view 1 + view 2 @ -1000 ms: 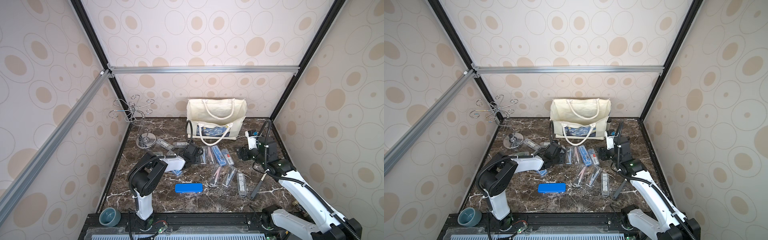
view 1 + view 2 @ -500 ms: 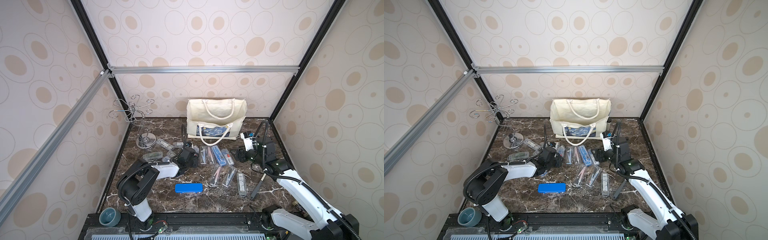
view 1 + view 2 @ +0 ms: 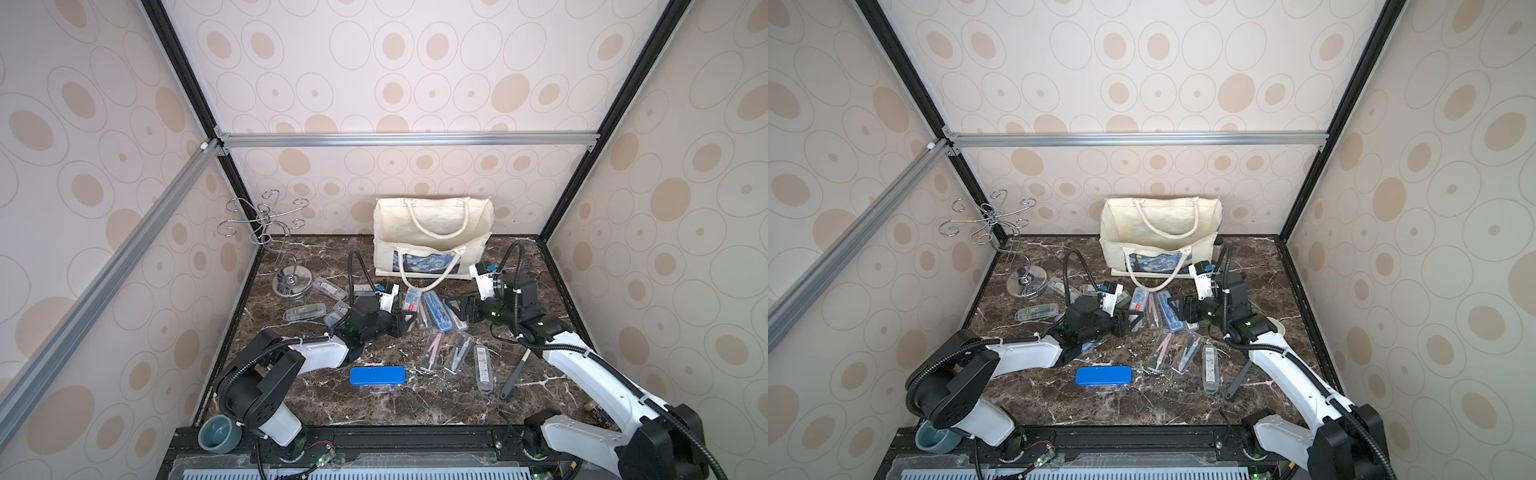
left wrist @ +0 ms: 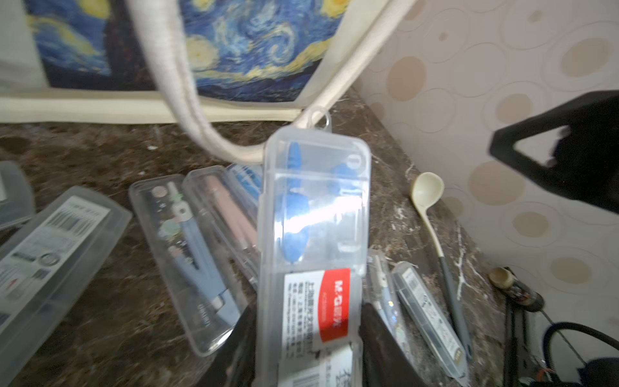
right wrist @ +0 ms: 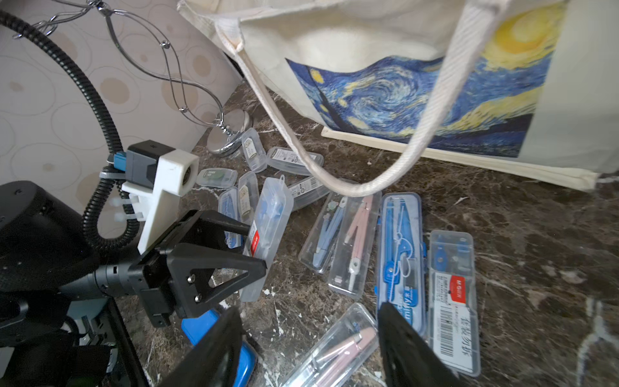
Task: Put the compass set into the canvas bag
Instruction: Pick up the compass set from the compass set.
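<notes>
Pinching the compass set (image 4: 315,217) by its labelled end, left claw (image 5: 257,248); right claw (image 5: 310,310) spread, apparently empty.

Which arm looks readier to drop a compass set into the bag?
Left. The left gripper is shut on a clear compass case, just in front of the canvas bag; the right gripper stands open and empty.

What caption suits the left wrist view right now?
Left gripper shut on a clear compass set case, aimed at the canvas bag's starry print.
</notes>
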You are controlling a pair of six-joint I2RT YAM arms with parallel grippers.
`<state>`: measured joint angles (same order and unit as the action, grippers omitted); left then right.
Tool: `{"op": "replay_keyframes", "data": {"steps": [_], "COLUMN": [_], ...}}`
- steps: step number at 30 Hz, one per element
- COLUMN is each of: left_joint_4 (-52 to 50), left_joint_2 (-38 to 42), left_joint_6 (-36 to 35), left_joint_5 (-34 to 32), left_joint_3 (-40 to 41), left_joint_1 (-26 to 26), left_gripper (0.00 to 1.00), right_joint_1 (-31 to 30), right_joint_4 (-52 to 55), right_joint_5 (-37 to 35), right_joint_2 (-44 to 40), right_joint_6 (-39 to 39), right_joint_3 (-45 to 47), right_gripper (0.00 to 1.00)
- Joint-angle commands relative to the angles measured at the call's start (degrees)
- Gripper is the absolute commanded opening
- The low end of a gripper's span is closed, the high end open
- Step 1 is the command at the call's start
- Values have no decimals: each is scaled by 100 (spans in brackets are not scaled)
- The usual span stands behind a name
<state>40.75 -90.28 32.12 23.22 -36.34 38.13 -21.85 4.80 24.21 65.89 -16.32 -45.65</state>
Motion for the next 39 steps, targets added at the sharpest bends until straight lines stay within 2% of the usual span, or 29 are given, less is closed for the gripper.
{"op": "replay_keyframes", "data": {"steps": [1,7,15,21,29,39], "left_joint_4": [978,1241,1311,1338,1329,1295], "left_joint_2": [51,149,203,213,219,229], "left_joint_6": [135,198,181,163,154,146], "left_joint_5": [776,793,701,580,535,423], "left_joint_3": [20,83,123,152,184,215], "left_joint_1": [77,103,107,104,100,99], "left_gripper": [41,41,41,41,42,44], "right_joint_1": [-226,-542,-688,-700,-700,-701], "right_joint_4": [-167,-306,-618,-724,-820,-909], "right_joint_5": [80,-41,182,284,461,503], "right_joint_2": [286,810,1294,1457,1565,1611], "right_joint_6": [-190,-423,-624,-733,-838,-874], "right_joint_3": [-241,-620,-952,-1107,-1177,-1195], "right_gripper": [65,64,62,49,25,13]}}
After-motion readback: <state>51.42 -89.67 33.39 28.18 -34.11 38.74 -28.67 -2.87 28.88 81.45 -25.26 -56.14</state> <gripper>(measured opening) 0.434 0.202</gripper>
